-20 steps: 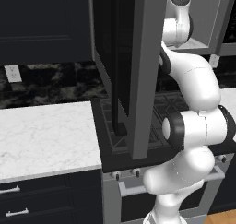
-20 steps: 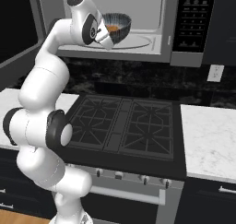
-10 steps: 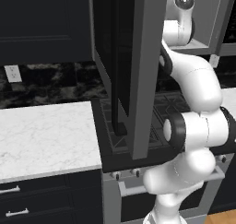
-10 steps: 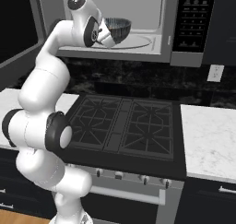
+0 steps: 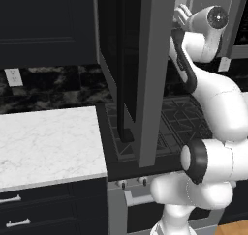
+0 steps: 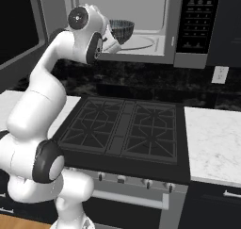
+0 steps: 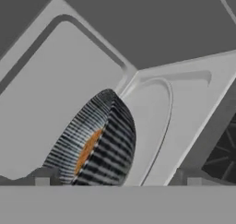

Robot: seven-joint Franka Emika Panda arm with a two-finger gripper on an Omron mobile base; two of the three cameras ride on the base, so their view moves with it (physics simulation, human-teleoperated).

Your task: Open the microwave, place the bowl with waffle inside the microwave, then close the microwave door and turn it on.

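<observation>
Now | fingers [image 7: 117, 181] spread wide | bowl [image 7: 94, 144] ahead of them, on microwave [image 6: 141, 44] turntable

bowl [image 7: 99, 144]: dark, ribbed | microwave [image 6: 141, 20] interior: smooth matt grey | counter [image 5: 46, 142]: polished white marble | microwave door [image 5: 138, 69]: dark glass

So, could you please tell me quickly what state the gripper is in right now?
Gripper: open, holding nothing; the bowl with the waffle sits beyond its fingertips inside the microwave.
</observation>
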